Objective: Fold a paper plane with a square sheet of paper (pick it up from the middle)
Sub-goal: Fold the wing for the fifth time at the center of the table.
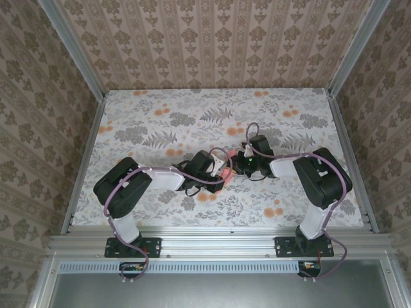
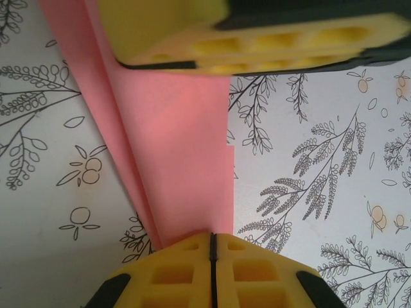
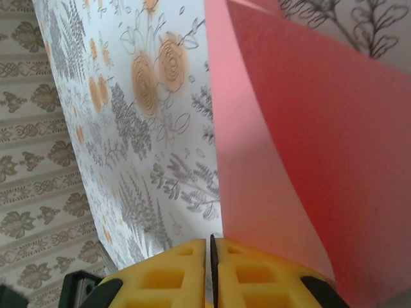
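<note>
The sheet of paper (image 1: 223, 168) is coral pink and folded into a narrow creased strip. It hangs above the table between my two grippers at the centre. My left gripper (image 1: 219, 172) is shut on its near end. In the left wrist view the paper (image 2: 186, 141) fans out from my closed yellow tips (image 2: 212, 240) and runs up behind the right gripper's fingers (image 2: 270, 45). My right gripper (image 1: 234, 163) meets the strip from the right. In the right wrist view its jaws (image 3: 212, 245) are slightly open, and the paper (image 3: 308, 128) rises from just beside the gap.
A floral tablecloth (image 1: 160, 128) covers the table. Aluminium rails (image 1: 218, 244) frame it at the front and sides, and wallpapered walls (image 1: 212, 38) close it in. Purple cables (image 1: 250, 131) loop over both arms.
</note>
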### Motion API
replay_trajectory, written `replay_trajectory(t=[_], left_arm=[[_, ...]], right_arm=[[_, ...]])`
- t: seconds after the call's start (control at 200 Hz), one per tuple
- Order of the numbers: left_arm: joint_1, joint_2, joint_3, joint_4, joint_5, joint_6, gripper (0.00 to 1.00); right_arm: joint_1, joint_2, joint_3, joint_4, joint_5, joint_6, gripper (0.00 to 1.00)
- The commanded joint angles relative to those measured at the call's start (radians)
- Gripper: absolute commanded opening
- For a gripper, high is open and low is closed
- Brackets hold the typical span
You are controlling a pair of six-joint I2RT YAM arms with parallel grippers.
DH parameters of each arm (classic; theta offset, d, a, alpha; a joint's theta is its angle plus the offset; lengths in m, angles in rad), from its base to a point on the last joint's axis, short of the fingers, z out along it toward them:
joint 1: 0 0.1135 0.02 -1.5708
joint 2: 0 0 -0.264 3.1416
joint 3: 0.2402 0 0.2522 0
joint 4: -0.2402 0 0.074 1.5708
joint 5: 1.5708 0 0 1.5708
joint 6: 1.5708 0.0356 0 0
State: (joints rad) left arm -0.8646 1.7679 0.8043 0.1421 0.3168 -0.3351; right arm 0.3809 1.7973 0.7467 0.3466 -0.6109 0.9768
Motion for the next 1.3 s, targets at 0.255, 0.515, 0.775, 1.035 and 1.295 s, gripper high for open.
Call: replay_trajectory(t=[0.255, 0.515, 0.775, 1.035, 1.295], left_arm=[[0.003, 0.044, -0.080, -0.216, -0.133, 0.079, 0.08], [0.004, 0.045, -0.075, -0.240, -0.141, 0.102, 0.08], [0.003, 0.045, -0.072, -0.247, -0.138, 0.112, 0.08], [0.002, 0.033, -0.075, -0.260, -0.137, 0.125, 0.08], [-0.005, 0.018, -0.089, -0.269, -0.138, 0.135, 0.08]], right_arm=[[0.001, 0.105, 0.046, 0.080, 0.000, 0.019, 0.12], [0.013, 0.058, 0.033, 0.112, -0.027, 0.058, 0.10], [0.033, 0.062, 0.048, 0.068, -0.022, 0.054, 0.10], [0.036, 0.115, 0.130, -0.099, 0.055, -0.033, 0.10], [0.029, 0.159, 0.193, -0.228, 0.143, -0.099, 0.10]])
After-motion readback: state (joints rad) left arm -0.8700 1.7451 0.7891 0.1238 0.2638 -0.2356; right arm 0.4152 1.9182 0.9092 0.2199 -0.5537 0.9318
